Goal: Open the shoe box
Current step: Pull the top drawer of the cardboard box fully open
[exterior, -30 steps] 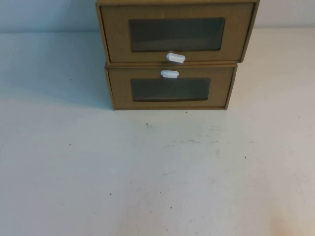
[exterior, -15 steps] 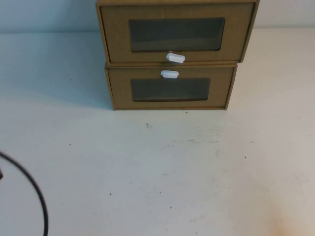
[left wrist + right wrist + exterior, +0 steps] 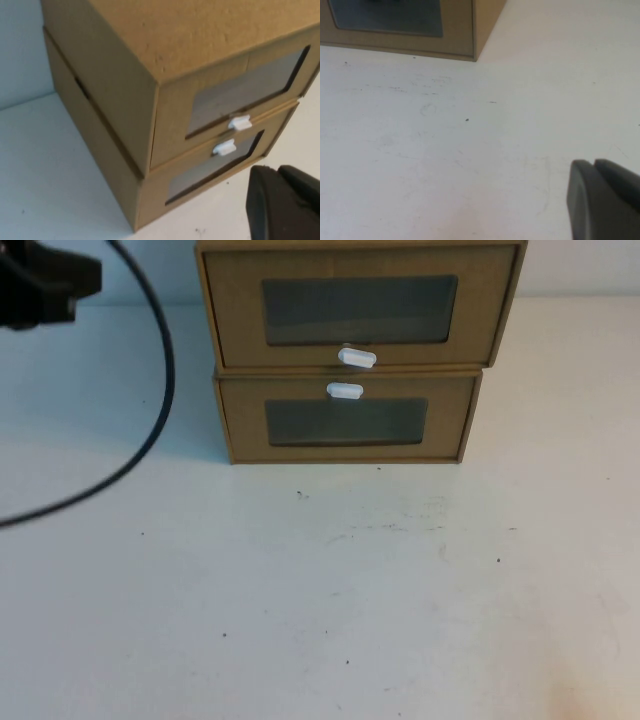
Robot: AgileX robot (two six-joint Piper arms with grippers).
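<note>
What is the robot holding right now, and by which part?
Nothing. The left gripper hangs shut beside the stack of shoe boxes, touching neither box; the right gripper is shut above the table.

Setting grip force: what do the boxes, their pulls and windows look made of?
Boxes: brown cardboard, matte, visibly fibrous. Pulls: smooth white, probably plastic. Windows: dark see-through panes, likely plastic film; unsure. Left gripper, shut, hovers left of the boxes; right gripper, shut, low over the table.
</note>
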